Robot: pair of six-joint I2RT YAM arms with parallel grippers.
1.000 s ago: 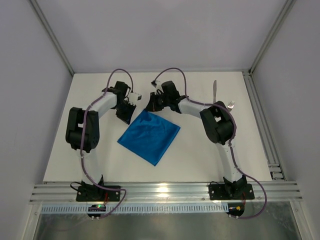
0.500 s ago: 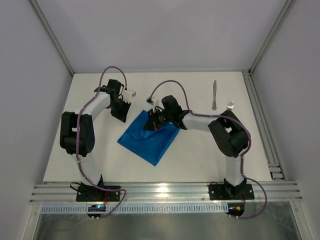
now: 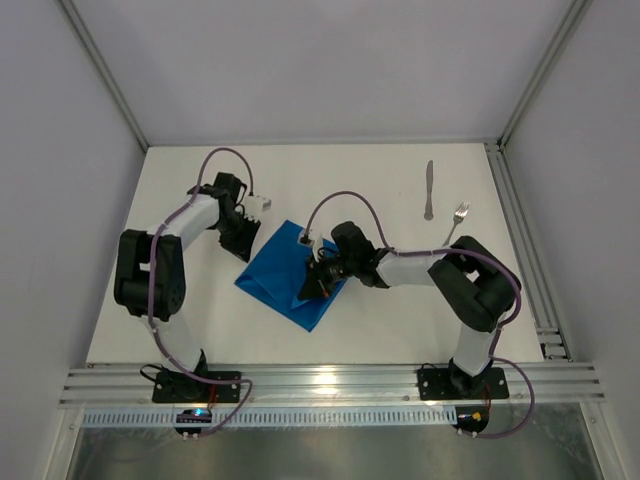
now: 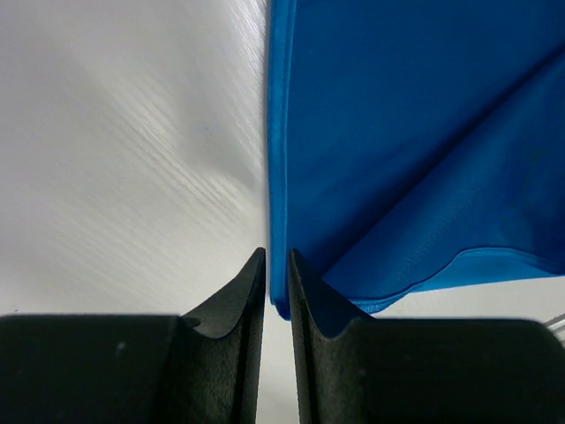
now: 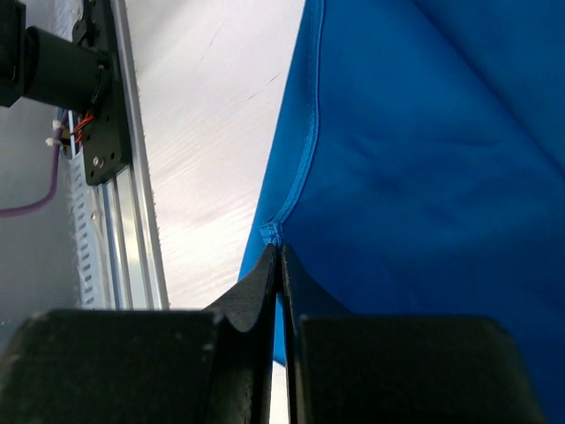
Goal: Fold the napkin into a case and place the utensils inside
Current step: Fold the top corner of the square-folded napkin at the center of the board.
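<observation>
The blue napkin lies on the table's middle, partly folded over itself. My right gripper is shut on a hemmed corner of the napkin and holds it over the cloth's middle. My left gripper is at the napkin's upper-left edge. Its jaws are almost closed, and the napkin's edge runs into the narrow gap between them. The knife and the fork lie on the table at the far right, apart from both grippers.
An aluminium rail runs along the near edge, and it also shows in the right wrist view. Another rail lines the right side. White table surrounds the napkin.
My right gripper has pulled the napkin's far corner toward the near side, folding it over the cloth. My left gripper has stayed near the upper-left edge.
</observation>
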